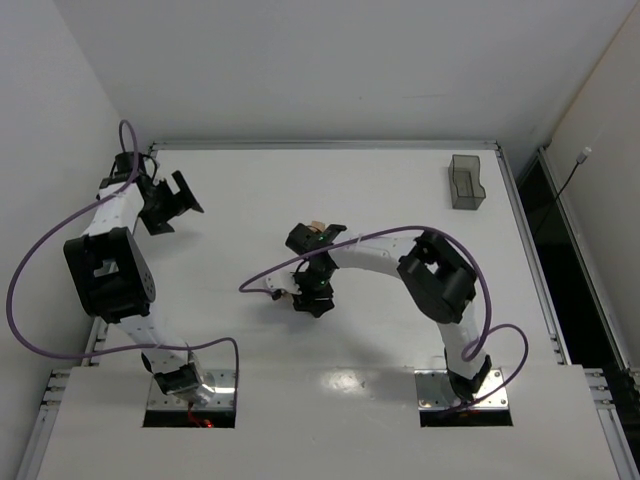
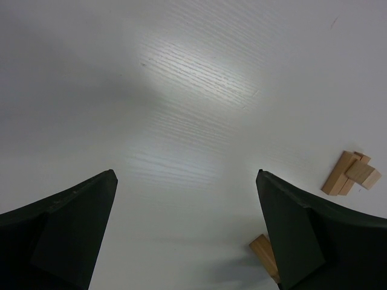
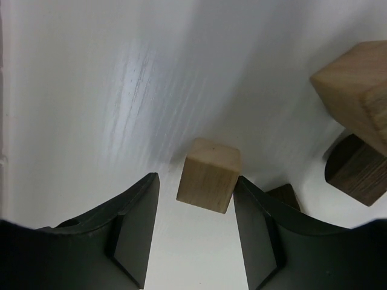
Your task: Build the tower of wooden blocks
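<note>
In the right wrist view a light tan wooden cube [image 3: 208, 175] stands on the white table between the fingertips of my right gripper [image 3: 196, 181]. The right finger touches it and a gap shows at the left finger, so the gripper is open. To the upper right a larger tan block [image 3: 357, 90] rests on a dark brown block [image 3: 357, 169]. Another dark piece [image 3: 284, 194] peeks out behind the right finger. From above, my right gripper [image 1: 312, 298] hangs over the table's middle. My left gripper [image 1: 185, 207] is wide open at the far left, holding nothing.
In the left wrist view, between the open fingers of the left gripper [image 2: 186, 173], there is only bare table. A small pile of tan blocks [image 2: 351, 172] lies at the right, and one tan block [image 2: 263, 249] sits half hidden by the right finger. A translucent grey container [image 1: 465, 182] stands at the back right.
</note>
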